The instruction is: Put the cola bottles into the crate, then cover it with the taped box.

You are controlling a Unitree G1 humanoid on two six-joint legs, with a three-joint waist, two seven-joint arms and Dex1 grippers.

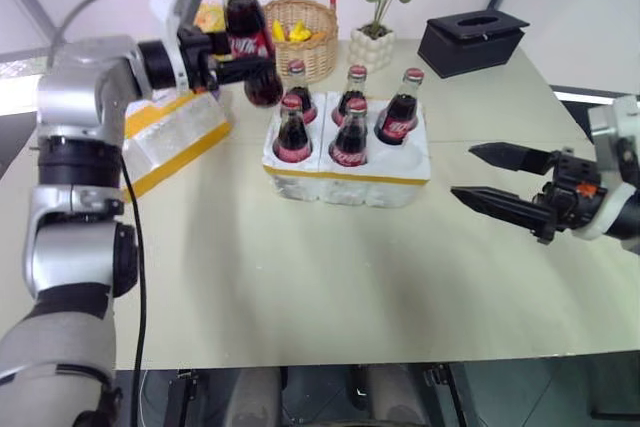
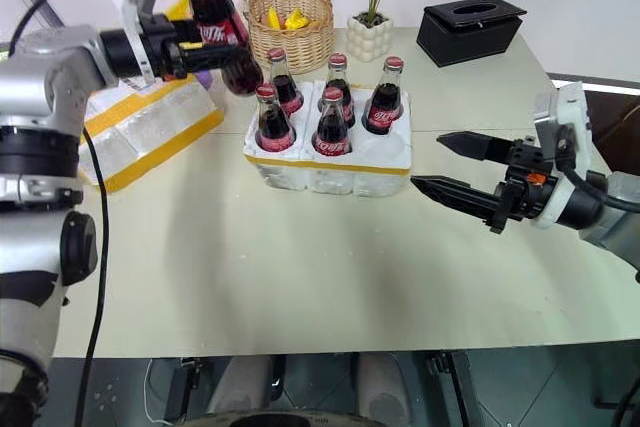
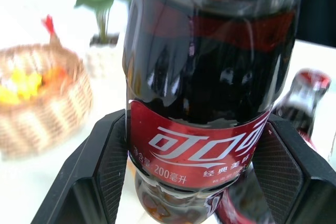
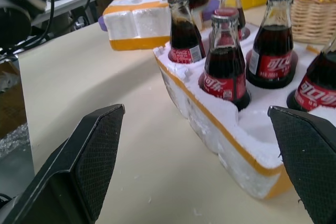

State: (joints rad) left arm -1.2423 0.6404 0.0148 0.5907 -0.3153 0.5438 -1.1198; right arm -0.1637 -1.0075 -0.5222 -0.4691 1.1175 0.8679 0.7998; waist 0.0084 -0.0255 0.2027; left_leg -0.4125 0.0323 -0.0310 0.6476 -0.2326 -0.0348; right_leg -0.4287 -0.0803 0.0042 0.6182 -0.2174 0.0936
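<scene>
A small glass bottle of dark cola with a red cap and red label (image 1: 242, 29) hangs in the air above the back left of the desk, clamped at its label between the two black fingers of the left pincer (image 1: 238, 65); in the left wrist view the ribbed pads (image 3: 113, 162) press on both sides of the red label. The held bottle leans a little, its cap up near the handle of the basket.

Just to its right and lower stands the low white styrofoam crate with a yellow tape band along its top rim. Five more cola bottles (image 1: 351, 138) stand upright in its round wells: three in the far row and two in the near row. The near right well (image 1: 406, 158) is bare.

Left of the crate, under the left arm, lies the white styrofoam box wrapped in wide yellow tape bands (image 1: 175, 134), resting on the pale green desk (image 1: 300, 277) apart from the crate.

The right pincer (image 1: 485, 176) hovers over the desk to the right of the crate, pointing toward it, its black fingers spread wide apart and holding nothing.

Behind the crate stand a round wicker basket with yellow items inside (image 1: 297, 35), a small green plant in a white pot (image 1: 375, 42), and a black box (image 1: 470, 39).
</scene>
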